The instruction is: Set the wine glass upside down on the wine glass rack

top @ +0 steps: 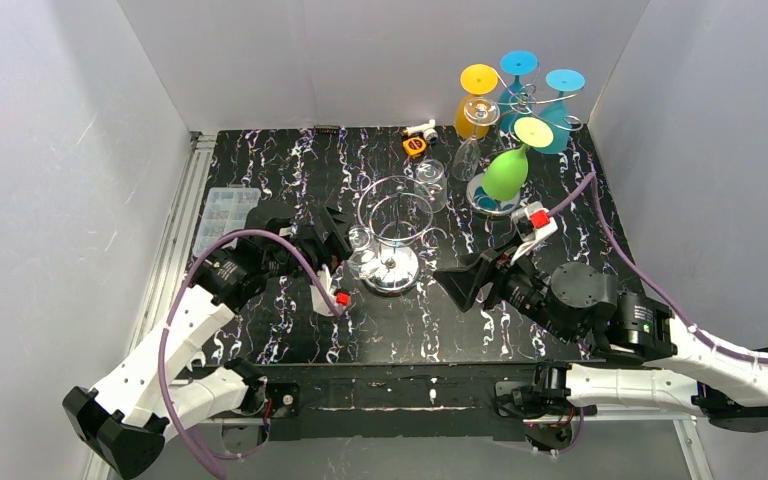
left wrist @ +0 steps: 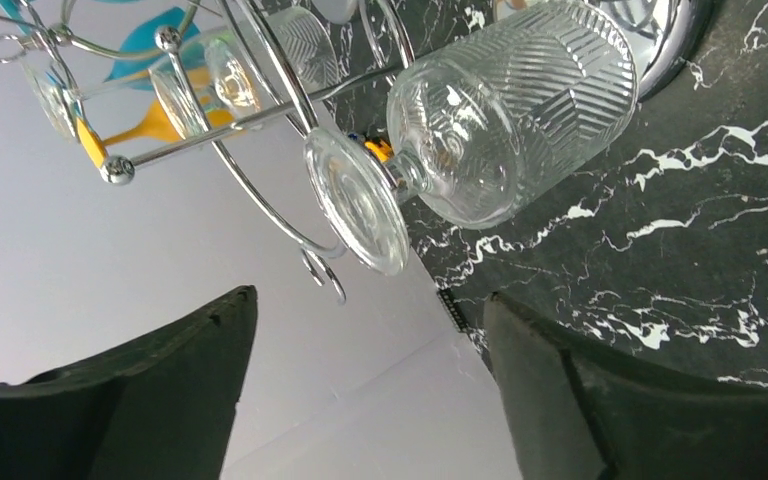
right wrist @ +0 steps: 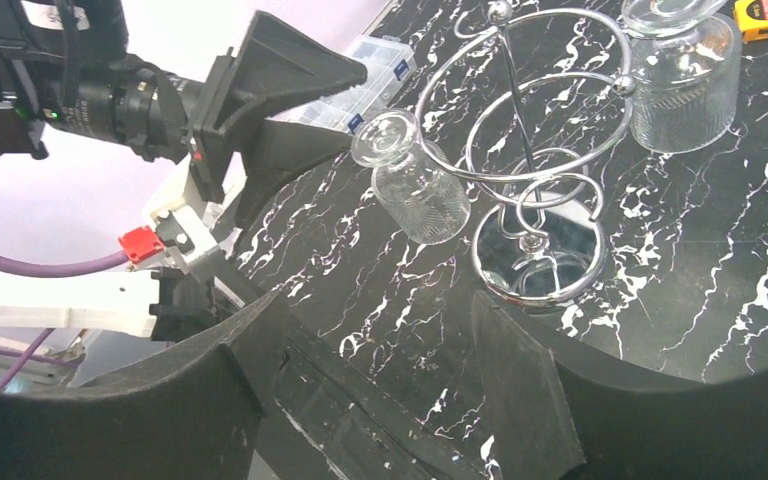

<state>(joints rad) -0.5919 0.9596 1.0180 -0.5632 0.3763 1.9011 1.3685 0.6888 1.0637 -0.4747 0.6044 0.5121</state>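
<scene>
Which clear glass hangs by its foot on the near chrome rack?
The ribbed wine glass beside the left gripper, tilted, bowl down. The clear glass farther back stands on the table.

From above and behind we overlook the whole counter (top: 290, 170), left wrist close on the wine glass (left wrist: 510, 110), right wrist farther off, all sharing the wine glass rack (right wrist: 543, 266).

you have the rack (top: 392, 270) in the middle of the table (top: 290, 330). the glass (top: 360, 240) hangs on the rack's left side, foot up in a loop and tilted. just behind the rack, a second glass (top: 432, 182) sits upside down on the table. a tape (top: 415, 147) lies further back. a second rack (top: 482, 203) stands at the back right. a box (top: 222, 215) lies at the left edge.
</scene>
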